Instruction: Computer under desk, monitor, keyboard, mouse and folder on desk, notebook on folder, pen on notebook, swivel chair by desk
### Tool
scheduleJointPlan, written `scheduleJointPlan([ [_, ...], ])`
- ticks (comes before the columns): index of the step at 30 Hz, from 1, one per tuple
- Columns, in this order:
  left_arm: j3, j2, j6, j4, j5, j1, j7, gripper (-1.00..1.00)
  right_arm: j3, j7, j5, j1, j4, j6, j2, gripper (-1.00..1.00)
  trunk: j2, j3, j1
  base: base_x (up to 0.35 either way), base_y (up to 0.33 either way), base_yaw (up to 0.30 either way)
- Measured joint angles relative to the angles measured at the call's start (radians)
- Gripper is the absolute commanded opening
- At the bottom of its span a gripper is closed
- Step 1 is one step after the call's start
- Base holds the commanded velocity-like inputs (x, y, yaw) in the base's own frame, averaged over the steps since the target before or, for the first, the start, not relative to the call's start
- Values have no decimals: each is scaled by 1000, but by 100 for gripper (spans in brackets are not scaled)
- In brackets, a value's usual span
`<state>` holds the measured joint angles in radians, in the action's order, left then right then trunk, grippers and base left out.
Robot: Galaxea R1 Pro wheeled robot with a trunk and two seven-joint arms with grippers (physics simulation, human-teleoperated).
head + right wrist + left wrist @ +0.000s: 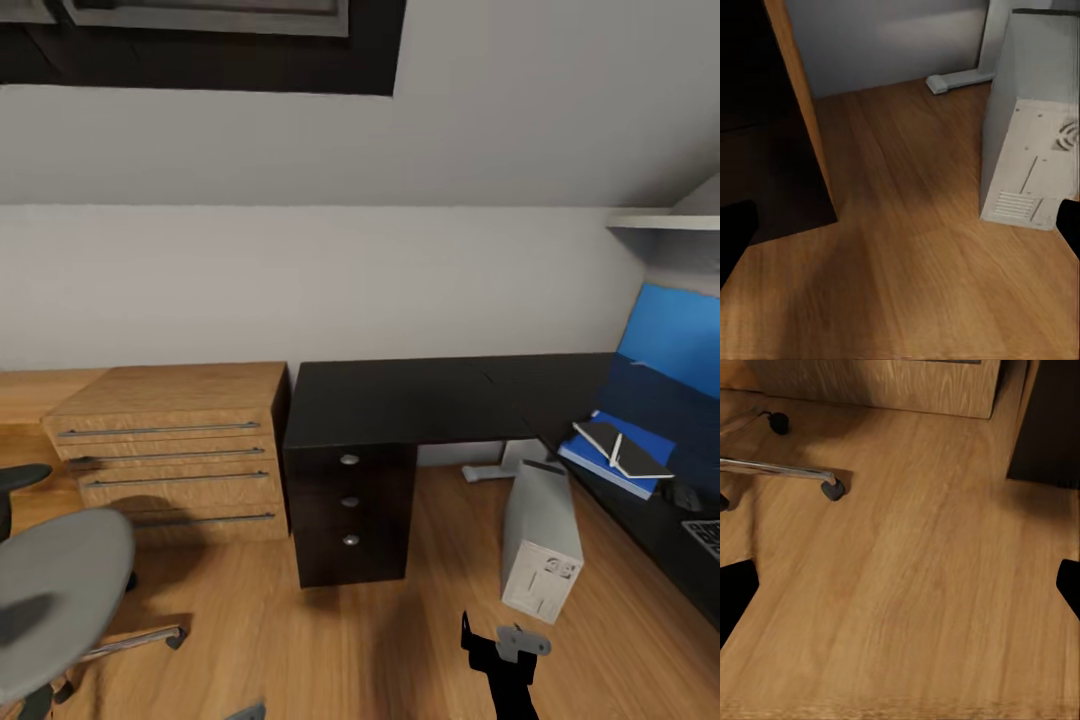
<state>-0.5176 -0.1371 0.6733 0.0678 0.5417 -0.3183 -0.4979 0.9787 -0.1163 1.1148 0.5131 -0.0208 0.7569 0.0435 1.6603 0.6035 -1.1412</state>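
Two hands splayed | glossy black desk (420, 400) | boxy grey computer (540, 545)

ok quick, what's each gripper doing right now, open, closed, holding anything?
Left gripper: open, holding nothing, over bare wood floor.
Right gripper: open, holding nothing, near the computer.

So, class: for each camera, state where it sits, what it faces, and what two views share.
Head view: high, looking down at the desk, computer and swivel chair; right pincer shows.
Left wrist view: faces floor and chair's chrome base; dark fingertips at edges.
Right wrist view: faces the computer.
Head and right wrist views share the computer.
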Motion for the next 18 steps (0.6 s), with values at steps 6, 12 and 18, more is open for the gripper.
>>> scheduleJointPlan([
  [6,2,3,-87,0,0,0,-1,100,1,0,0,0,0,-1,1,100,-42,-19,23,-339,-2,119],
  [12,3,6,-123,0,2,0,-2,100,1,-1,0,0,0,1,2,100,-84,-38,46,-341,0,244],
  [18,5,8,-132,0,3,0,-3,100,2,-1,-1,0,0,8,3,100,-126,-56,69,-203,0,278],
])
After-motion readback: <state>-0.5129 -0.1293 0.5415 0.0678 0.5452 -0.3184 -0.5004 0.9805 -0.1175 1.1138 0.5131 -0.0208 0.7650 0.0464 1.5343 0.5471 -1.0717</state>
